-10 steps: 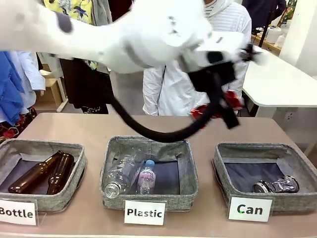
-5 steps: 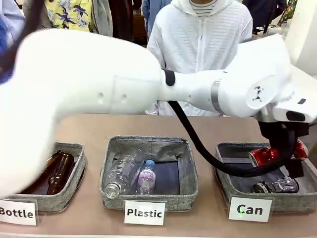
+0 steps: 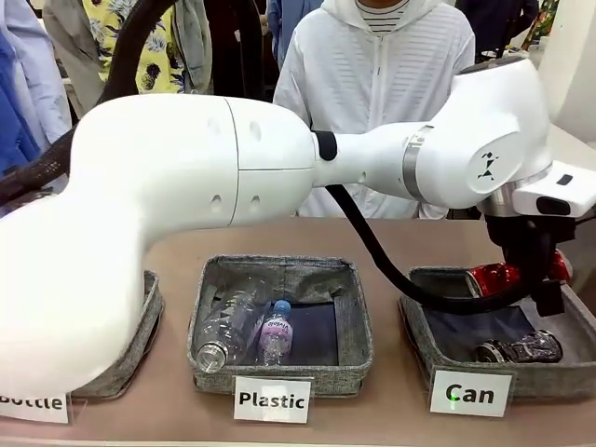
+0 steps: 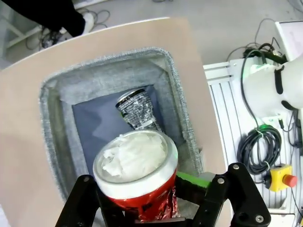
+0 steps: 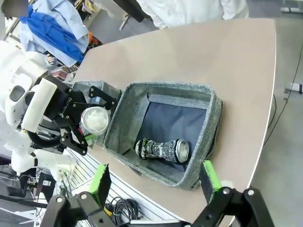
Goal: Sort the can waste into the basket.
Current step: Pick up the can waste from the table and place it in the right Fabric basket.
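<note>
A crushed red can hangs between the fingers of my left gripper, just above the far side of the grey "Can" basket. In the left wrist view the red can shows its pale end, with my left gripper shut on it over the basket. A dark silvery crushed can lies inside on the dark lining. My right gripper is open and holds nothing. It looks down at the basket, the dark can and the held red can.
The "Plastic" basket in the middle holds clear bottles. My left arm spans the picture and covers most of the "Bottle" basket. A person in a white jacket stands at the far side.
My left arm swung right and down with the red can, from above the table's far edge to just over the "Can" basket. It now hides the brown bottles.
</note>
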Motion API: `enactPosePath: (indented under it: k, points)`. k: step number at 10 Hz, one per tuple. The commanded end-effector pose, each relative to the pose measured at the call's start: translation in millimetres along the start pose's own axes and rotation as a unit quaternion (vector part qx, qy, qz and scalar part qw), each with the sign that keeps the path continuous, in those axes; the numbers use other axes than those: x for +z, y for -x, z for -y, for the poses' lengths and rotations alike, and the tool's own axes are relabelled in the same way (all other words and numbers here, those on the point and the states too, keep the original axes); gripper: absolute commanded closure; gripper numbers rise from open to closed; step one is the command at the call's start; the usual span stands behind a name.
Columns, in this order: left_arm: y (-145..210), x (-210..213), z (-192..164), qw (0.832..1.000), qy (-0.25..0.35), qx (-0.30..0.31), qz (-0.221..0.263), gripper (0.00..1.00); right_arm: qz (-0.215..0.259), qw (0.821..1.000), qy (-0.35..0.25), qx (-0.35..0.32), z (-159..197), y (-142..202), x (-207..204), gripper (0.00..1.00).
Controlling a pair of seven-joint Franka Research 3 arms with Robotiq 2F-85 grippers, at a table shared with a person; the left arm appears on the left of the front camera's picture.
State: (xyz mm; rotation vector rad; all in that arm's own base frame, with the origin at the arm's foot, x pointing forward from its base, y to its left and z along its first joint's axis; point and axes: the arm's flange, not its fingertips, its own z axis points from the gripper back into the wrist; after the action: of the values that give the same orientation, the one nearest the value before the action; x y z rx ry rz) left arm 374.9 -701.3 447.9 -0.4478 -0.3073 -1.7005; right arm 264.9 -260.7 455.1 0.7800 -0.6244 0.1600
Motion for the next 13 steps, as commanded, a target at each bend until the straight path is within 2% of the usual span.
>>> enactPosePath:
  k: [1, 2, 4, 5, 7, 9, 10, 11, 13]
  points:
    - [-14.5, 0.2, -5.6, 1.000, -0.015, -0.001, -0.003, 0.42, 0.005, 1.000, 0.001, -0.009, 0.7, -6.0, 1.5, 0.00]
    - [-14.0, 1.5, -6.4, 1.000, -0.016, 0.001, -0.001, 0.00, 0.005, 1.000, 0.001, -0.009, 0.7, -6.0, 1.5, 0.00]
    - [-13.5, 2.1, -7.1, 1.000, -0.019, 0.004, -0.002, 0.00, 0.005, 1.000, 0.001, -0.009, 0.7, -6.0, 1.5, 0.00]
    - [-14.4, 4.1, -7.3, 1.000, -0.024, 0.006, 0.002, 0.18, 0.005, 1.000, 0.001, -0.009, 0.7, -6.0, 1.5, 0.00]
    - [-15.0, 9.4, -10.5, 0.999, -0.032, 0.011, 0.003, 0.00, 0.005, 1.000, 0.001, -0.009, 0.7, -6.0, 1.5, 0.00]
    - [-12.3, 21.3, -15.9, 0.999, -0.038, 0.023, 0.009, 0.00, 0.005, 1.000, 0.001, -0.009, 0.7, -6.0, 1.5, 0.00]
    - [-3.2, 41.1, -20.5, 0.998, -0.039, 0.038, 0.003, 0.00, 0.005, 1.000, 0.001, -0.009, 0.7, -6.0, 1.5, 0.00]
    - [20.1, 70.5, -23.8, 0.998, -0.035, 0.055, -0.019, 0.00, 0.001, 1.000, 0.000, 0.000, 0.2, 0.1, 0.6, 0.00]
    - [94.2, 145.2, -12.3, 0.991, -0.040, 0.116, -0.044, 0.00, -0.020, 0.996, -0.055, 0.067, -20.5, -45.6, -85.1, 0.00]
